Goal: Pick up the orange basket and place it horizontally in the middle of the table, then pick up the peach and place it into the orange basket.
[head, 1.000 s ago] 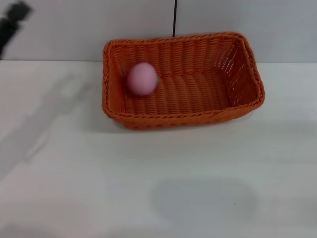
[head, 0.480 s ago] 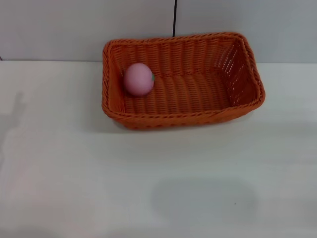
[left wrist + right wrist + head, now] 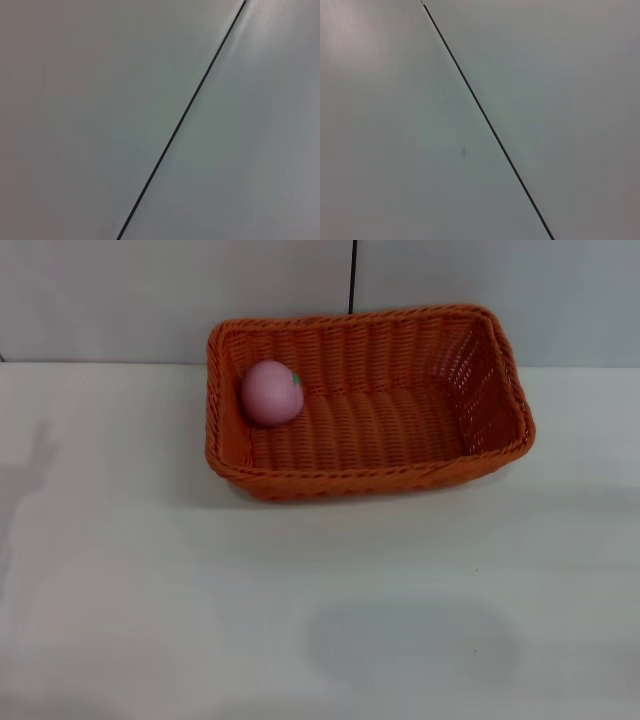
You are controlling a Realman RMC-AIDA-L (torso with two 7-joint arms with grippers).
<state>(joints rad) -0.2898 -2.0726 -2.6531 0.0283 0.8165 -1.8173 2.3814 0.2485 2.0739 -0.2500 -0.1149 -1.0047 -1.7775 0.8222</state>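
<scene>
Out of every view, neither gripper shows, so you cannot tell which arm is nearer. The peach (image 3: 272, 392) lies inside the orange basket (image 3: 365, 475), at its left end; the basket's long axis runs crosswise on the bench (image 3: 300, 610).

Legible text: none | I read no label, brand, number or sign on basket (image 3: 370, 400), peach (image 3: 271, 392), table (image 3: 300, 590) or wall (image 3: 100, 100).
</scene>
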